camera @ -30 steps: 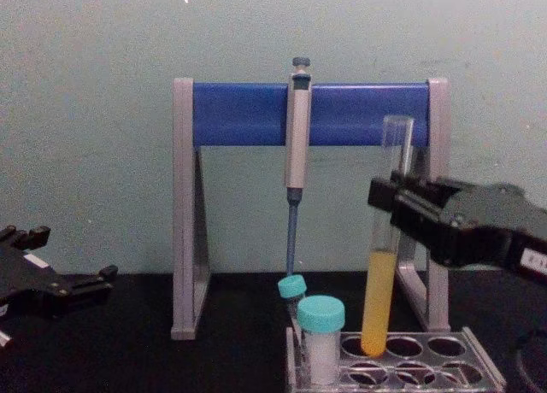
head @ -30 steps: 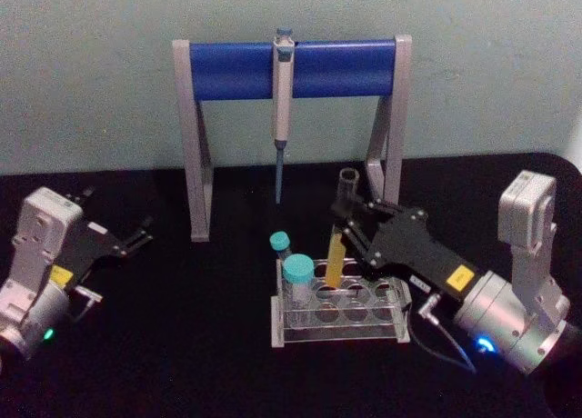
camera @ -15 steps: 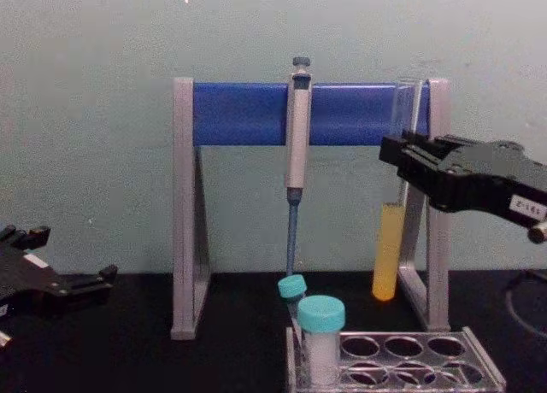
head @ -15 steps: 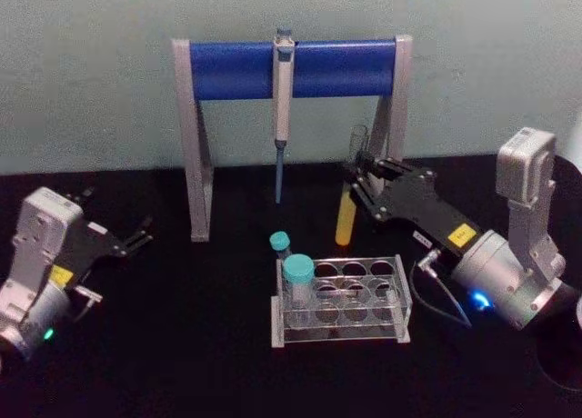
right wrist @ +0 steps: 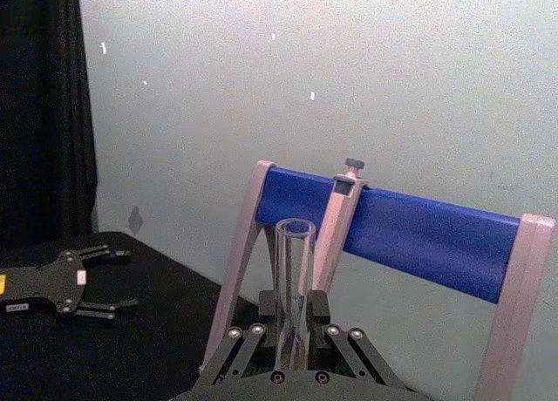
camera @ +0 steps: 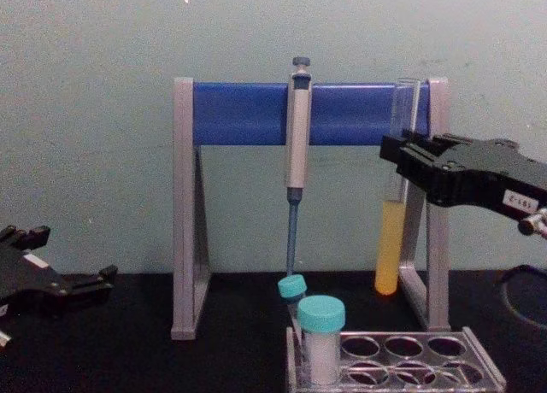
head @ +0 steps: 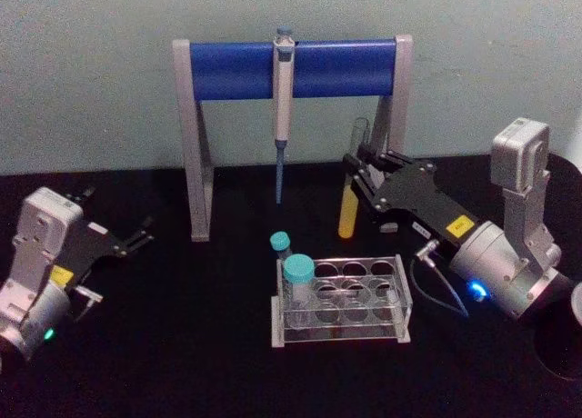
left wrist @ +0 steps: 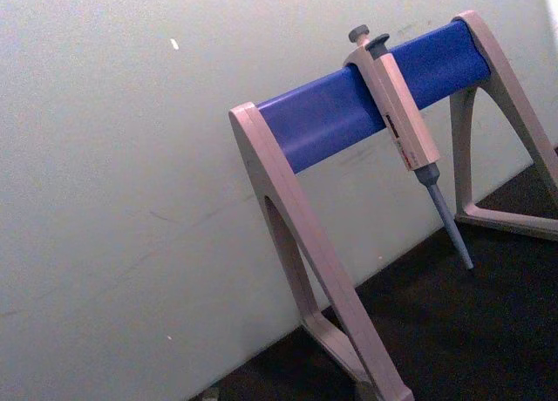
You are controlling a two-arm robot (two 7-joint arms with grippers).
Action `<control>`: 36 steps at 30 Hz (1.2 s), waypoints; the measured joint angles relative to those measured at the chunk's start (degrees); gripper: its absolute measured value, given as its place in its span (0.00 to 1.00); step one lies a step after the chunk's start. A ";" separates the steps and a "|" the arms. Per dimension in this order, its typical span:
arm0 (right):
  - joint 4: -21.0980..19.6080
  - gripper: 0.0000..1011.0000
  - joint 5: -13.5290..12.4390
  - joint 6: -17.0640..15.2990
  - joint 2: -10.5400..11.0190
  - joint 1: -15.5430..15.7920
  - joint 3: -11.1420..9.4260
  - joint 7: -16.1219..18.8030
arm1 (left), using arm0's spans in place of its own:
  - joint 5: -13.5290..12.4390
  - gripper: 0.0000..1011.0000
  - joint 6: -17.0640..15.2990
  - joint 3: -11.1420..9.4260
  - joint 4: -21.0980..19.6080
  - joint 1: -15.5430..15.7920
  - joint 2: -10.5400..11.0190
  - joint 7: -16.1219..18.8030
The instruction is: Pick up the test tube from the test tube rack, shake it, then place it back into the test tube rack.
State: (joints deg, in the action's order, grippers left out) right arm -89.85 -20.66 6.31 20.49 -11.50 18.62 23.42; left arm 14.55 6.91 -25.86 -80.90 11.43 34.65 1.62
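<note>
- The right pincer [head: 356, 160] reaches in from about 4 o'clock of the test tube rack [head: 336, 339] and is closed on the test tube [head: 349, 204], pinching the clear upper part of the glass.
- In the right wrist view the tube [right wrist: 294, 270] stands up between the black fingers [right wrist: 324, 307], with its open mouth above them.
- The tube hangs in the air, free of the rack and at roughly 12 o'clock of it, with its rounded bottom higher than the rack's top.
- It is close to upright, and yellow liquid fills its lower part.
- In the chest view the tube [camera: 389, 248] sits just in front of the right leg of the pipette stand [camera: 256, 115], and the right pincer [camera: 398, 150] holds it above the liquid.
- The rack [camera: 489, 372] rests on the black desk [head: 182, 345].
- A teal-capped white vial [head: 298, 277] stands in a hole at the rack's 9 o'clock end.
- A smaller teal-capped tube [head: 280, 245] leans just behind the vial, toward 11 o'clock.
- A pipette [head: 283, 82] hangs from the stand's blue bar, at about 11 o'clock of the rack.
- The left pincer [head: 116, 209] sits low over the desk, well apart at about 9 o'clock of the rack, with its fingers spread and nothing between them.
</note>
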 joint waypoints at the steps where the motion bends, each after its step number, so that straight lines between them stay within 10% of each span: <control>1: 0.00 0.23 0.01 0.00 0.00 0.01 -0.07 -0.04 | 0.00 0.99 0.00 0.00 0.00 0.00 0.00 0.00; 4: -0.18 0.23 0.08 -0.02 0.12 0.26 -0.47 -0.38 | 0.00 0.99 0.00 0.00 0.00 0.00 0.00 0.00; 5: -9.40 0.23 0.78 -3.86 4.82 7.46 -3.20 -0.93 | 0.00 0.99 0.00 0.00 0.00 0.00 0.00 0.00; 10: -10.43 0.23 -1.03 -4.94 5.46 7.83 -2.18 1.38 | 0.00 0.99 0.00 0.00 0.00 0.00 0.00 0.00; 19: -6.59 0.23 -5.29 -3.64 3.55 4.26 0.36 4.46 | 0.00 0.99 0.00 0.00 0.00 0.00 0.00 0.00; 36: -1.17 0.23 -0.52 2.44 0.01 1.63 -0.25 -0.89 | 0.00 0.99 0.00 0.00 0.00 0.00 0.00 0.00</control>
State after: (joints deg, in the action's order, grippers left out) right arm -91.03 -21.18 8.74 20.49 -9.87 18.36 22.54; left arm 14.55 6.91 -25.86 -80.90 11.43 34.65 1.62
